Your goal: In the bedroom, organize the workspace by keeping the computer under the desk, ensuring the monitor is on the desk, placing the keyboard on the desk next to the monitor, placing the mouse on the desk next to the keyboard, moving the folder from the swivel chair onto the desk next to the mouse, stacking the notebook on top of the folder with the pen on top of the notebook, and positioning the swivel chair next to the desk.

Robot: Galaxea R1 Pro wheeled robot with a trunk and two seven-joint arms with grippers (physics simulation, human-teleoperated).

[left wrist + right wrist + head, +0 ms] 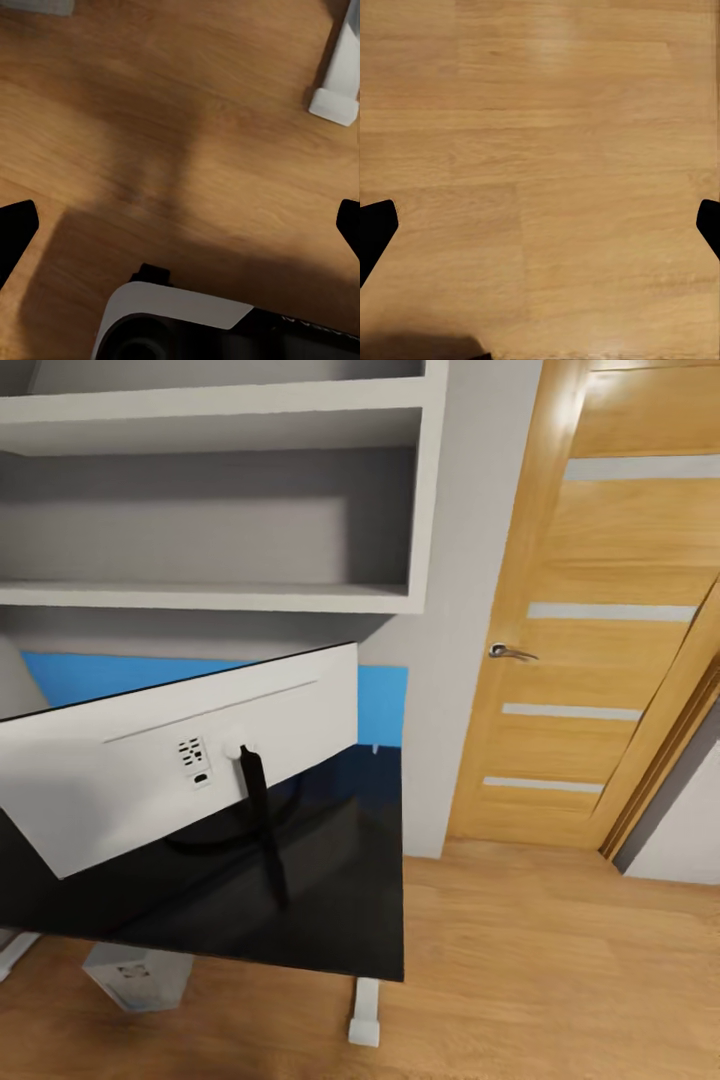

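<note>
The white monitor (170, 760) stands on the black desk (340, 900), its back and black stand toward me. Under the desk, on the floor, sits the grey computer tower (138, 975). In the left wrist view my left gripper (180, 225) hangs open over the wooden floor, its black fingertips (15, 225) at the picture's edges. My right gripper (540, 225) is open too, above bare floorboards. Keyboard, mouse, folder, notebook, pen and swivel chair are out of view.
A white desk foot (364, 1020) stands on the floor, seen also as the desk foot (337, 97). Grey wall shelves (220, 500) hang above the desk. A wooden door (600, 620) with a metal handle (510, 652) is at the right. My base (195, 322) shows below.
</note>
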